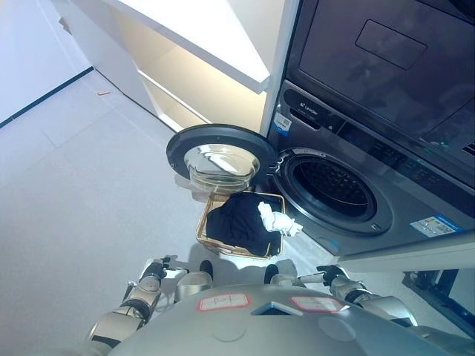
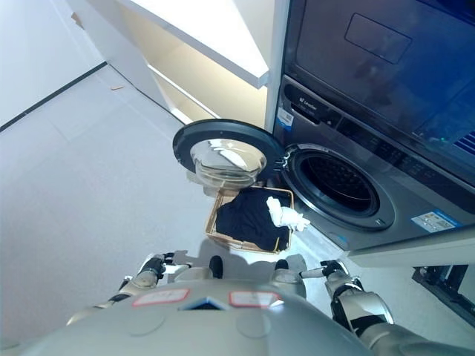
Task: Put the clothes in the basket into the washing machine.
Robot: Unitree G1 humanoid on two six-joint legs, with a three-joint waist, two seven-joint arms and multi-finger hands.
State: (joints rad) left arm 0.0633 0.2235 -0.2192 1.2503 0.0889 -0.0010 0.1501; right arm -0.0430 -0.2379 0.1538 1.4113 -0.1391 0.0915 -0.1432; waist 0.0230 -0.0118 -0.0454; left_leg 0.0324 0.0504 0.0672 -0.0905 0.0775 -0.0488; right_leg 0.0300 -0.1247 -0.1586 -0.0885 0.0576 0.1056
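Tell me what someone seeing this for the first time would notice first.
Probably the washing machine at right, its round door swung wide open to the left and the dark drum exposed. On the floor just in front sits a wicker basket holding black clothes with a white garment at its right edge. Both hands, left hand and right hand, hang low, away from the basket.

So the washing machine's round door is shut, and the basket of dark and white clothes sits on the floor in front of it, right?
Not quite: the round door is swung wide open, as the left eye view shows. The rest holds: the basket sits on the floor before the washing machine, holding dark clothes and a white garment.
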